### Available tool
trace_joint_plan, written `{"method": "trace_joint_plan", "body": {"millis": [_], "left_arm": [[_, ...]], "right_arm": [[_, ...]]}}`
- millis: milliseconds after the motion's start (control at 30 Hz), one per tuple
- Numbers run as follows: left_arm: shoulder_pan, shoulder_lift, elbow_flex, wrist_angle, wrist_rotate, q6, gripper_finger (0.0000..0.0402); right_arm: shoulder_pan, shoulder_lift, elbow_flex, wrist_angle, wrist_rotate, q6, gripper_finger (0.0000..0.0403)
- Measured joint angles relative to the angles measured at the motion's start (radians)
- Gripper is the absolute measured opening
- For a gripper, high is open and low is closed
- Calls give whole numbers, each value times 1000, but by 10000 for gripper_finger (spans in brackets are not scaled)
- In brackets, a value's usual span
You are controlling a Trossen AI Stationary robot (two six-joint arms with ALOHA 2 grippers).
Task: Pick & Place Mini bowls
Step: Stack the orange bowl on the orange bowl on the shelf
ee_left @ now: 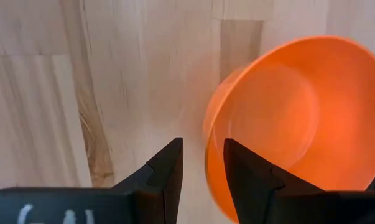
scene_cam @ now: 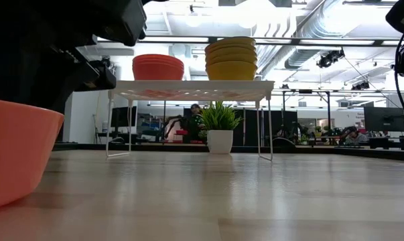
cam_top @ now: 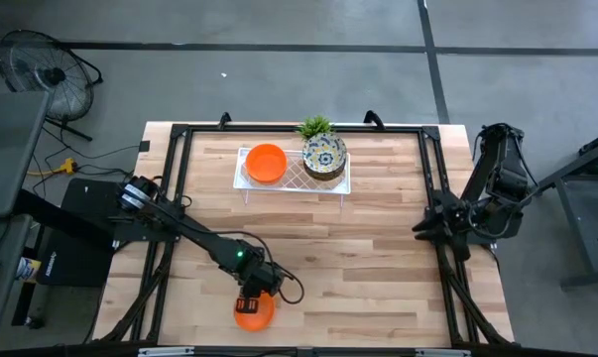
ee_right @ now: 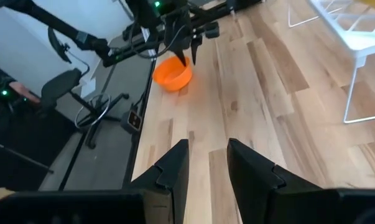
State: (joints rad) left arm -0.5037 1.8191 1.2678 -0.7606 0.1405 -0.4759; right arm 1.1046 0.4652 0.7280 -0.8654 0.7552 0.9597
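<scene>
An orange mini bowl (ee_left: pixel 299 112) sits low over the wood table by its near edge (cam_top: pixel 255 315), opening up. It fills the left of the low view (scene_cam: pixel 14 154). My left gripper (ee_left: pixel 203 162) is part open around its rim, reaching down from above (cam_top: pixel 251 300). On a white tray (cam_top: pixel 294 178) at the far edge stand a stack of orange bowls (cam_top: pixel 266 163) and a stack of patterned bowls (cam_top: pixel 324 156). My right gripper (ee_right: pixel 208 146) waits at the table's right side (cam_top: pixel 422 230), open by a narrow gap with nothing in it. My left gripper has the orange bowl's rim (ee_left: pixel 207 149) between its two fingers. One finger (ee_left: pixel 249 180) is inside the bowl and the other (ee_left: pixel 165 174) outside. The fingers point steeply down from above. The bowl is slightly tilted; whether its base touches the table I cannot tell.
A small green potted plant (cam_top: pixel 315 127) stands behind the tray at the far edge. The tray stands on thin legs (scene_cam: pixel 264 120), with room beneath it. Bare wood (cam_top: pixel 358 258) lies between the tray and the near edge. A black frame (cam_top: pixel 432 169) borders the table.
</scene>
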Motion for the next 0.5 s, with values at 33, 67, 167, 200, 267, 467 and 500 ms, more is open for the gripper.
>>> {"method": "trace_joint_plan", "body": {"millis": [33,67,167,200,267,467,500], "left_arm": [[0,0,0,0,0,0,113],[0,0,0,-1,0,0,113],[0,0,0,0,0,0,113],[0,0,0,0,-1,0,113],[0,0,0,0,-1,0,113],[0,0,0,0,8,-4,99],[0,0,0,1,11,-7,91]], "right_arm": [[0,0,0,-1,-8,0,98],[0,0,0,-4,-18,0,98],[0,0,0,-11,-45,0,98],[0,0,0,-11,-55,0,98],[0,0,0,-13,-69,0,98],[0,0,0,-19,-83,0,98],[0,0,0,-19,-83,0,98]]}}
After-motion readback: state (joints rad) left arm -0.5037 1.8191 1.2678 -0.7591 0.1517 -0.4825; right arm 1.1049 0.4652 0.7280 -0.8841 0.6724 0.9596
